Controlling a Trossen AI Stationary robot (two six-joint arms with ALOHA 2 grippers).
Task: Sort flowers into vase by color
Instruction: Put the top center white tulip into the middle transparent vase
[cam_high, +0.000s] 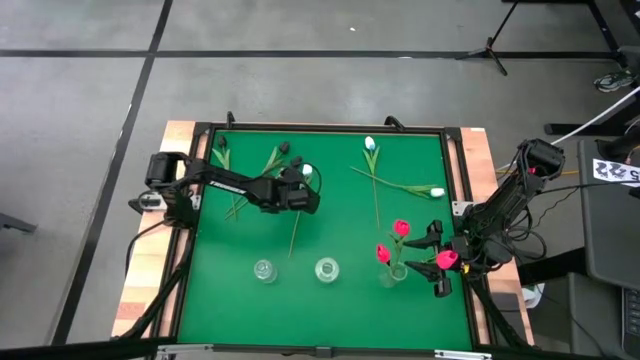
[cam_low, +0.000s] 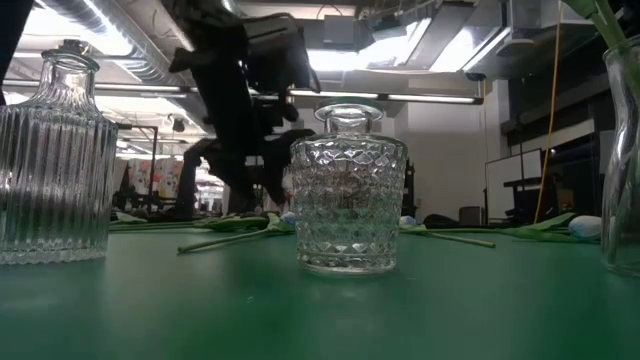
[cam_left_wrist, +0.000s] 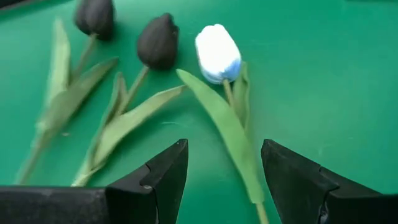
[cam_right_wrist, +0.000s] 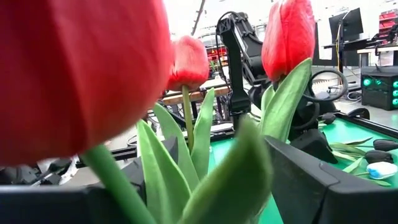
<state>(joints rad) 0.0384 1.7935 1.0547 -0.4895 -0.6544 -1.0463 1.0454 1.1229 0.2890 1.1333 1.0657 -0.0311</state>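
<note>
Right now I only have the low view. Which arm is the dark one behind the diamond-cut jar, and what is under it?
Observer: The left arm. Its hand is open above a white tulip lying on the table.
Operator: Anything sorted yet?
Observer: Three red tulips stand in the vase next to the right hand.
Operator: And the black ones?
Observer: Two black tulips lie flat beside the white one.

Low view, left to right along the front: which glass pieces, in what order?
Ribbed glass bottle → diamond-cut glass vase → clear vase at the right edge, cut off, with green stems in it.
</note>
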